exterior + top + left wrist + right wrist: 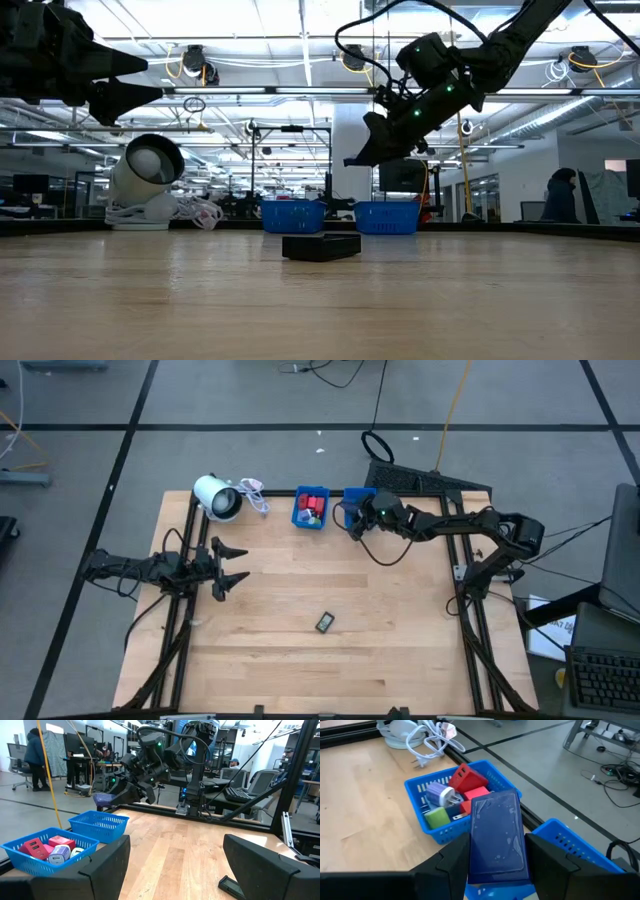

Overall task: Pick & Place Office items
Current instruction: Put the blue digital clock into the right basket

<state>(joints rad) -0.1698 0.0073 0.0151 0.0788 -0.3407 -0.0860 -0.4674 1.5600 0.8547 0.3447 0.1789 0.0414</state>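
Right wrist view shows our right end effector (495,855) clenched on one dark blue block (496,836), above two blue bins (427,785). One dark item (325,622) lies mid-surface. Our left end effector (232,565) stands released, well apart.

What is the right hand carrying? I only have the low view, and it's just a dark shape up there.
Observer: The right wrist view shows the right hand shut on a flat dark blue block.
Operator: Where is it over the table?
Observer: In the high view it hangs at the near edge of the right blue bin, at the table's far side.
Operator: What's in the other bin?
Observer: The left blue bin holds red blocks, a green piece and a white and purple piece.
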